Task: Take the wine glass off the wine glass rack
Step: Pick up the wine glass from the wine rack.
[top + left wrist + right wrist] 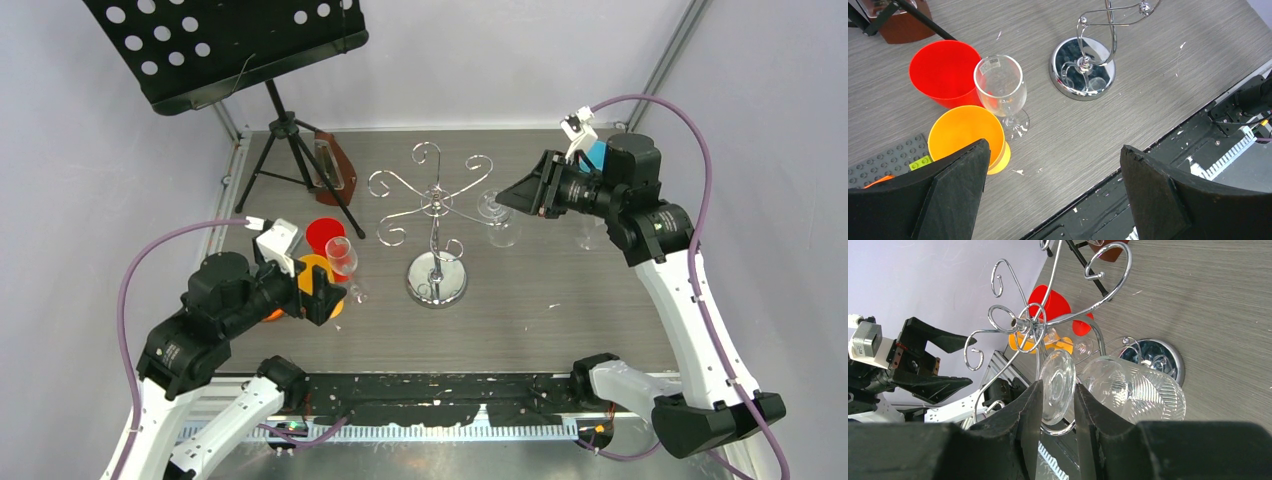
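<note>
Hanging foot-up from a curled arm on the right side of the wine glass rack (437, 215): the wine glass (1133, 392), ribbed bowl downward, clear of the table (560, 310) and just right of the rack's round base.

Thin clear glass, so probably light, rigid and slick, and quick to chip at the rim or snap at the stem. No hard squeezing, no knocking against the chrome wire. Best taken at the foot or at the stem just beneath it. Then to be slid outward along the arm, away from the rack's post, until free of the wire.

Right pincer (1057, 388) partly open and still closing on the round foot, one finger on each side. Left pincer (1054, 150) spread wide and holding nothing, hovering to the left of the rack, toward the near edge of the table.

Nothing inside the hanging glass. Left of the rack's base, standing on the table:
- a second glass (1000, 85), upright and empty
- a red cup (943, 72), right against the second glass, empty
- an orange cup (965, 132), farther from the rack, empty as far as can be seen

Worth minding: a free-standing rack, slender and probably easy to tip if the foot snags on the wire.
</note>
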